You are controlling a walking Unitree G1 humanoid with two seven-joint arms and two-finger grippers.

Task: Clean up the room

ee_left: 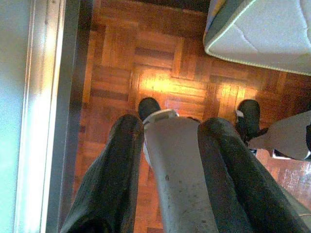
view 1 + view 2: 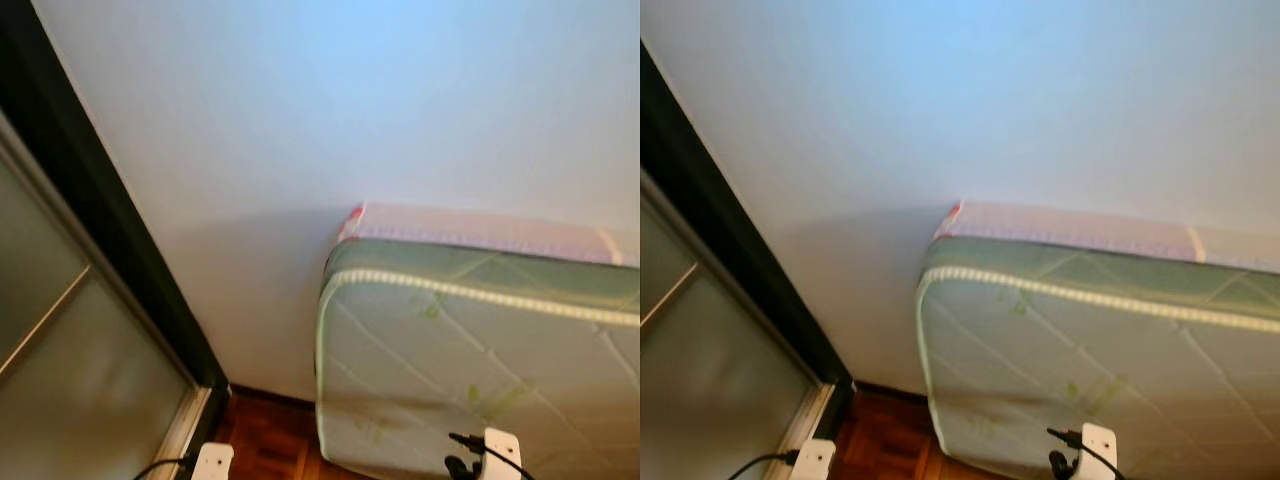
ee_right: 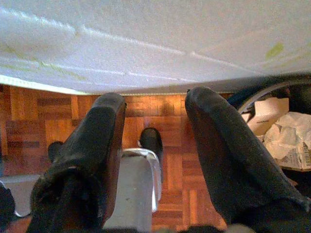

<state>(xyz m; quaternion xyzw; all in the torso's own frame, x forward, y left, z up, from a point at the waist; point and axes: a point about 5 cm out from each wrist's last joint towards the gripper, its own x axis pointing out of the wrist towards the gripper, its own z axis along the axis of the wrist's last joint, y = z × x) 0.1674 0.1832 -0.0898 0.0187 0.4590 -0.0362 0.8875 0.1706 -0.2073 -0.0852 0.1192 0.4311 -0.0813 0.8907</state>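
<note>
I see a green quilted mattress (image 2: 480, 370) leaning against the white wall (image 2: 350, 110), above the parquet floor (image 1: 160, 77). Both arms hang low. The left gripper (image 1: 170, 131) has its fingers apart, holding nothing. The right gripper (image 3: 155, 107) is also spread, near crumpled paper (image 3: 286, 131).

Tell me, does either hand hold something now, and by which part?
Nothing is held: the left hand and right hand hang open above the wooden floor.

Mattress (image 2: 480, 360) against white wall (image 2: 350, 100)
</note>
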